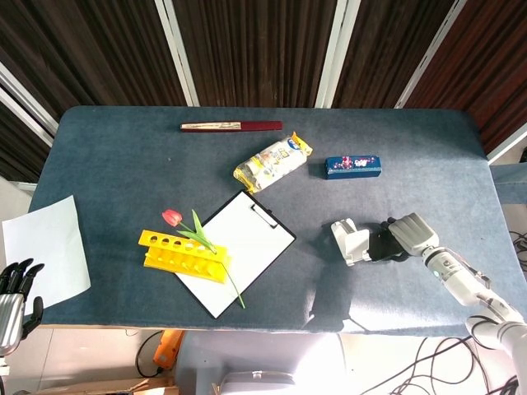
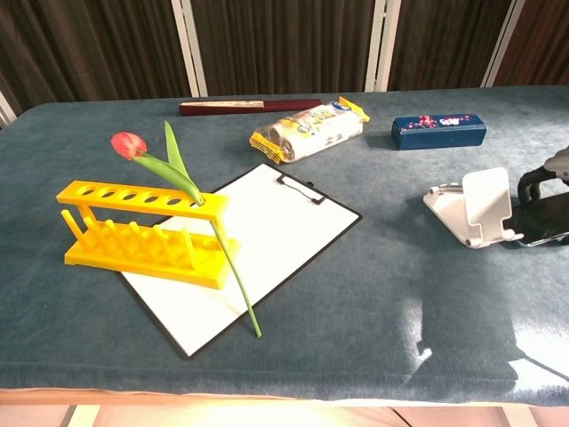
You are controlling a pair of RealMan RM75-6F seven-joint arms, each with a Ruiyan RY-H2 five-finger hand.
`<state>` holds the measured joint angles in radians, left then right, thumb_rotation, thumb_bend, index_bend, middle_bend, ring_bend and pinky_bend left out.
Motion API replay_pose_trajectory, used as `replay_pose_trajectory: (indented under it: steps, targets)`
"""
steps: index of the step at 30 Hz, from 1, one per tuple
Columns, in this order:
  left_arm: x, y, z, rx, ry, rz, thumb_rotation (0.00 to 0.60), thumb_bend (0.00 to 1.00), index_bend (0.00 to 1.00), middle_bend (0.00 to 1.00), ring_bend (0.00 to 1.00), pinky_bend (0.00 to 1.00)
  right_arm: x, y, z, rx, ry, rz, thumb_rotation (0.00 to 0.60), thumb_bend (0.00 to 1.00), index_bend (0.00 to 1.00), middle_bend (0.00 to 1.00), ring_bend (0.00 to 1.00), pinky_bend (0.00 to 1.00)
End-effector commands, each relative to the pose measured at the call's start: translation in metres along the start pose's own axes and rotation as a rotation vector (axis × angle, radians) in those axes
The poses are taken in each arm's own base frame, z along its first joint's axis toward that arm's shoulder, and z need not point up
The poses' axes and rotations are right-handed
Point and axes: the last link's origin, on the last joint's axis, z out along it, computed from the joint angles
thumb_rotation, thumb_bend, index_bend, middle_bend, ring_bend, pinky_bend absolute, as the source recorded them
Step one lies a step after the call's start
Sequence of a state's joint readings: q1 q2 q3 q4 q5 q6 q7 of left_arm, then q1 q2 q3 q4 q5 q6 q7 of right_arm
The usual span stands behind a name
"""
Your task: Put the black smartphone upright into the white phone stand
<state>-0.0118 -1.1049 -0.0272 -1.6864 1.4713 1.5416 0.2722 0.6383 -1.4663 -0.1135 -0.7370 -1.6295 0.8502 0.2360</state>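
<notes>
Blue cloth covered the table (image 1: 107, 164). Nearest, the left hand (image 1: 15, 292) hung spread and empty by its edge. To the right, the right hand (image 1: 409, 235) gripped the black smartphone (image 2: 544, 220), tipped up just beside the white phone stand (image 2: 473, 209), which held nothing. Next, I think, it must lift the phone over into the stand. Further left, a yellow rack (image 2: 142, 233) held a tulip (image 2: 130, 144).

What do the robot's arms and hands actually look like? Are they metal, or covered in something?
The right hand has a pale grey, boxy back and black fingers. Its arm is a silvery-white tube built in rounded segments, with no sleeve. The left hand shows black fingers over a silver-grey palm. No markings are readable. Loose black cables lie on the floor below.
</notes>
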Motion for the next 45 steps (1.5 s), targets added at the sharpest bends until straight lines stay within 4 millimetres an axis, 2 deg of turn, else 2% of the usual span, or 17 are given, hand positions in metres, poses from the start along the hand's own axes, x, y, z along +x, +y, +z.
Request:
replay_pose_trajectory:
  steps: [1, 11, 18, 24, 31, 37, 45]
  targets:
    - [0.0, 0.0, 0.0, -0.001, -0.001, 0.0, 0.6, 0.53, 0.19, 0.12, 0.1, 0.27, -0.001, 0.0, -0.003, 0.01, 0.001, 0.004, 0.6, 0.53, 0.9, 0.78, 0.87, 0.83]
    - [0.0, 0.0, 0.0, -0.001, -0.001, -0.003, 0.6, 0.53, 0.19, 0.12, 0.1, 0.27, -0.001, 0.0, -0.008, 0.016, 0.028, 0.031, 0.6, 0.55, 0.91, 0.78, 0.87, 0.83]
    - [0.0, 0.0, -0.001, -0.003, -0.001, -0.003, 0.6, 0.53, 0.19, 0.12, 0.1, 0.27, 0.009, 0.006, -0.024, -0.018, 0.135, 0.019, 0.6, 0.55, 0.91, 0.78, 0.87, 0.83]
    - [-0.001, 0.0, 0.0, -0.003, -0.004, 0.0, 0.6, 0.53, 0.19, 0.11, 0.1, 0.27, 0.022, 0.007, -0.041, -0.098, 0.296, -0.113, 0.6, 0.56, 0.91, 0.78, 0.87, 0.83]
    - [-0.001, 0.0, 0.001, 0.001, -0.01, -0.004, 0.6, 0.53, 0.19, 0.11, 0.1, 0.27, 0.039, -0.008, -0.052, -0.066, 0.449, -0.286, 0.6, 0.56, 0.91, 0.78, 0.87, 0.82]
    - [0.0, -0.001, 0.001, 0.007, -0.007, -0.009, 0.6, 0.53, 0.19, 0.11, 0.1, 0.27, 0.056, -0.029, -0.053, 0.024, 0.624, -0.542, 0.6, 0.56, 0.93, 0.78, 0.87, 0.78]
    - [0.001, -0.002, 0.0, 0.007, -0.005, -0.013, 0.6, 0.53, 0.19, 0.11, 0.1, 0.27, 0.072, -0.047, -0.039, 0.213, 0.714, -0.763, 0.6, 0.56, 0.93, 0.78, 0.87, 0.78]
